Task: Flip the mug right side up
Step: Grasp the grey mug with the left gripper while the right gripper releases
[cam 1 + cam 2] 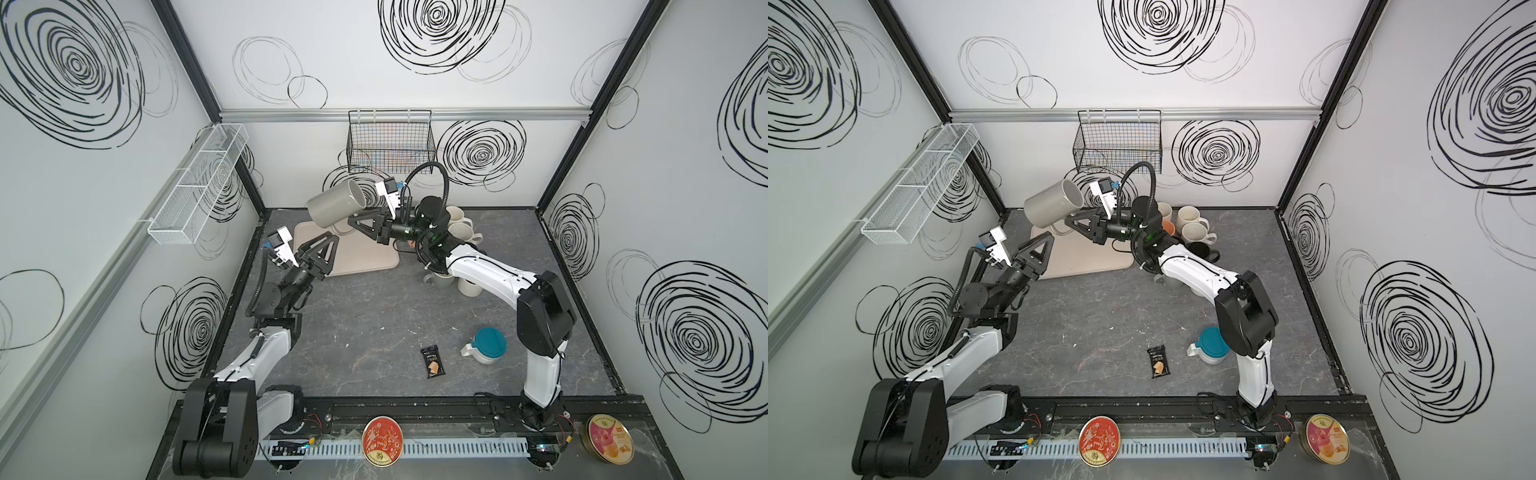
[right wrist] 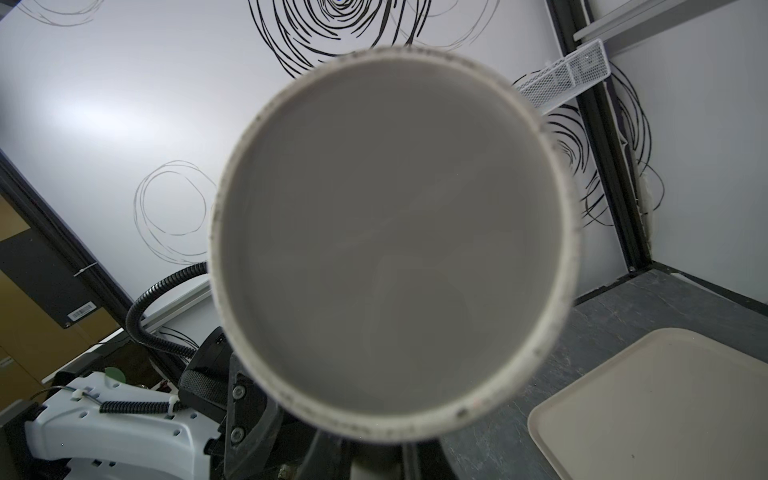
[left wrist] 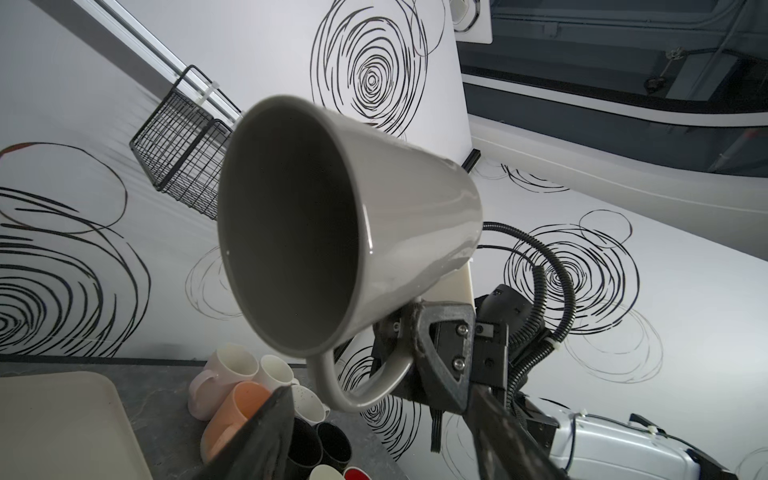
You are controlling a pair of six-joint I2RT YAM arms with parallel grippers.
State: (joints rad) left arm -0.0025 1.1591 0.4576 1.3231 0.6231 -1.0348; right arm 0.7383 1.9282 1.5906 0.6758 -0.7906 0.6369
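The grey mug (image 1: 334, 204) is held aloft over the far end of the beige tray (image 1: 365, 257). It is pinched tight by its handle (image 3: 365, 390) in the right gripper (image 1: 353, 219). Its long axis is laid nearly level, with the mouth aimed down toward the left gripper (image 1: 315, 246) and the base turned the opposite way. The left gripper is spread wide and empty, just below the mouth. A takeover by the left gripper is judged necessary to bring the mouth upward.
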